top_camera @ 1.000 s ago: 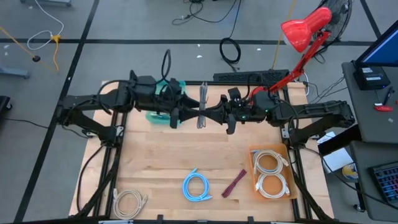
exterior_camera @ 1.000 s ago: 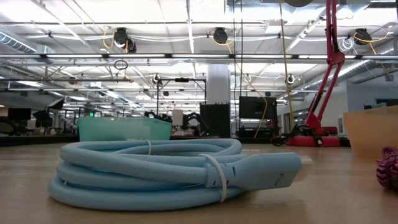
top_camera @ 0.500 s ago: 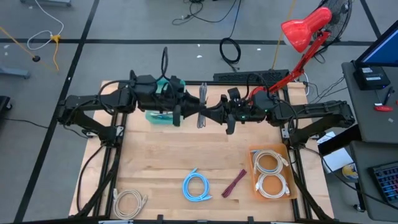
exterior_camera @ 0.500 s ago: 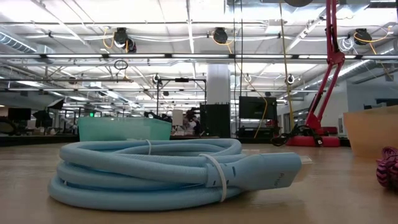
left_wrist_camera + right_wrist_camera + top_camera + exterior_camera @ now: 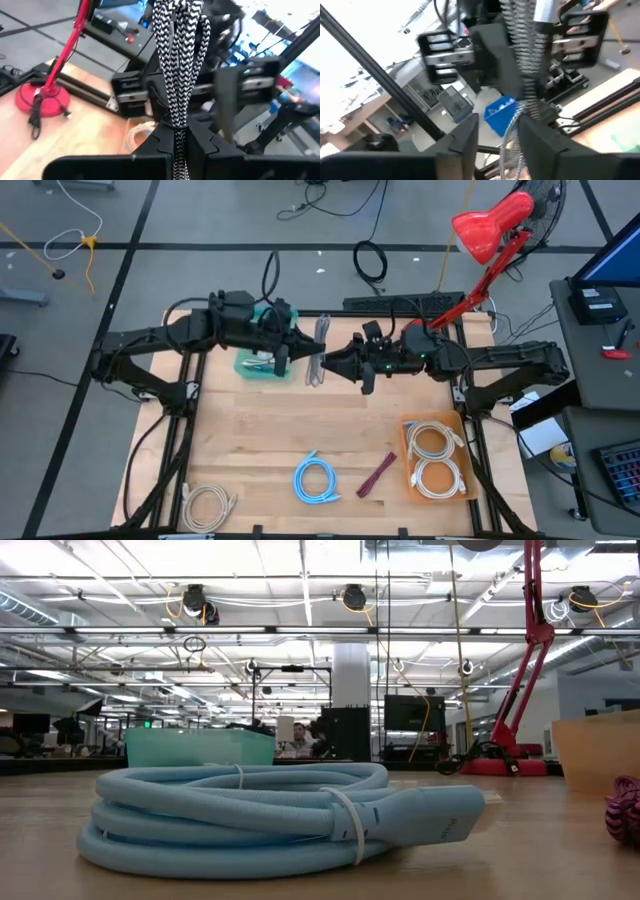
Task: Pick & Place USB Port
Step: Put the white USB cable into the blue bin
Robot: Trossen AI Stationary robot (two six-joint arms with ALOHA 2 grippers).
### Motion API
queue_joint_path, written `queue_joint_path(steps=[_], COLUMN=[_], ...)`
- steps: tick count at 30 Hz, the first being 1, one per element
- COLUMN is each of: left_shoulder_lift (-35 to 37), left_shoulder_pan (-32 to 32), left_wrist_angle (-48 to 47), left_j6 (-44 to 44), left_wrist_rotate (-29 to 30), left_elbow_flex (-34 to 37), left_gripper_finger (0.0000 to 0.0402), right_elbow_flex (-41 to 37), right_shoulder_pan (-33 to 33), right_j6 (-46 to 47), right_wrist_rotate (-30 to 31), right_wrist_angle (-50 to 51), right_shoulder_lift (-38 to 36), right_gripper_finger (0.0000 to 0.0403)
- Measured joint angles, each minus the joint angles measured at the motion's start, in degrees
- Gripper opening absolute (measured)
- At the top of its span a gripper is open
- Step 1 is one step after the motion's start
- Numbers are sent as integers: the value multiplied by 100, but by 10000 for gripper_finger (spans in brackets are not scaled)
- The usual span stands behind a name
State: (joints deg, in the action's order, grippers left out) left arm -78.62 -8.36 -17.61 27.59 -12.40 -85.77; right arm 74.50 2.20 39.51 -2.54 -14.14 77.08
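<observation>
I am passing the black-and-white braided cable bundle (image 5: 316, 352) between the arms in mid-air, over the back of the table (image 5: 260, 440). The left gripper (image 5: 178, 142) is pinching the bundle tight, its fingers clamped together on the middle so the loops stand up in front of its camera. The right gripper (image 5: 501, 131) is standing partly apart, with the bundle hanging between its fingers rather than squeezed, which I read as its letting go so that the left arm takes the load. I judge the handover is happening here because the teal bin (image 5: 256, 364) sits on the left arm's side, just beneath it. Near the front edge a blue coiled cable (image 5: 316, 479) is lying untouched.
</observation>
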Motion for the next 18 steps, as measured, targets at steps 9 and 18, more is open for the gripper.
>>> queue_joint_path(steps=[9, 18], left_shoulder_lift=[1, -263], left_shoulder_pan=[-1230, -2240], left_wrist_angle=[-2268, -3943], left_j6=[-1235, -3375], left_wrist_rotate=[-87, 1023], left_elbow_flex=[-219, -223], left_gripper_finger=[14, 14], right_elbow_flex=[20, 17], right_shoulder_pan=[15, 15], right_j6=[304, 292], right_wrist_rotate=[-692, -1005], right_wrist_angle=[162, 242], right_shoulder_lift=[-33, -31], right_gripper_finger=[198, 197])
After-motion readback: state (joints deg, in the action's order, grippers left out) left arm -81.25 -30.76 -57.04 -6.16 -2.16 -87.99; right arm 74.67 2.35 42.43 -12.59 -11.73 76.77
